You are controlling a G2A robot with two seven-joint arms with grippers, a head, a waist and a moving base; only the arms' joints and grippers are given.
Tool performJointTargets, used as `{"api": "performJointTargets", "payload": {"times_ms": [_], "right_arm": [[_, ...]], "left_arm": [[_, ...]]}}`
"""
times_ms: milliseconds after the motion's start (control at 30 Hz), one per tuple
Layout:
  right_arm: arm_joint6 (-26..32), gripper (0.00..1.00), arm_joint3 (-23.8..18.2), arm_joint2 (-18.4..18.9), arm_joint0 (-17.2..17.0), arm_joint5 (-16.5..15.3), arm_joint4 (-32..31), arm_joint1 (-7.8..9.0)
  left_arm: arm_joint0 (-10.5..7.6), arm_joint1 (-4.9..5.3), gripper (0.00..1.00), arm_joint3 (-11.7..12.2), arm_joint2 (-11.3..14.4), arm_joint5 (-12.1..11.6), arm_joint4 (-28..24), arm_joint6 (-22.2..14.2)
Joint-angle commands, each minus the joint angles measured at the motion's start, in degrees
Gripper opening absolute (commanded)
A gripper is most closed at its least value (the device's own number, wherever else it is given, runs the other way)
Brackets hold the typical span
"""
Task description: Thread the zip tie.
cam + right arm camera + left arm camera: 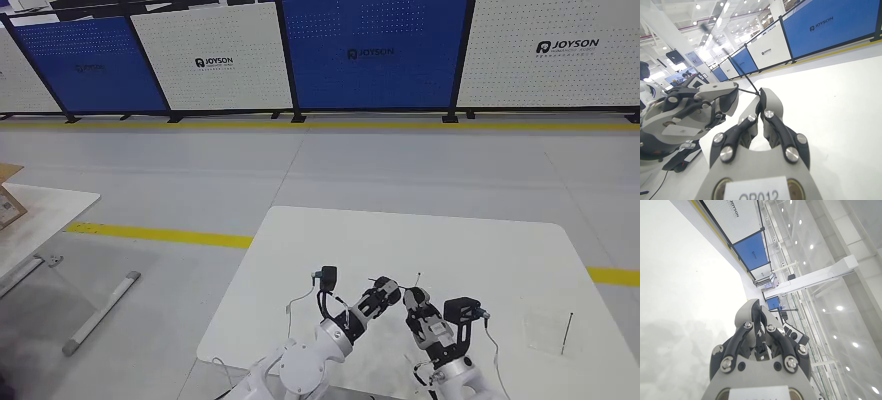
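a white table [480, 250] stands on a pale grey floor [200, 170] crossed by yellow lines [150, 235]. beyond its far edge runs a fence of blue panels [375, 50] and white pegboard panels [210, 55] in black frames. off the table's left edge sits a second table [40, 215]. overhead, round ceiling lights [839, 308] shine among white beams [829, 274], and a dark monitor [674, 56] hangs high up.

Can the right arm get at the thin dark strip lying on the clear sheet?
Probably not yet. Nothing lies on the table between the right gripper and the strip, but that gripper is shut on the zip tie, which the left gripper also holds.
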Motion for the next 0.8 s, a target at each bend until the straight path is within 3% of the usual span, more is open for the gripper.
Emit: {"api": "performJointTargets", "payload": {"times_ms": [0, 767], "right_arm": [[0.1, 0.00, 0.2, -0.1, 0.2, 0.1, 0.0, -0.03], [0.9, 0.00, 1.2, -1.2, 1.3, 1.2, -1.0, -0.22]], "left_arm": [[0.06, -0.01, 0.00, 0.0, 0.0, -0.3, -0.1, 0.0], [1.21, 0.14, 0.00, -0.8, -1.4, -3.8, -2.2, -1.1]]}}
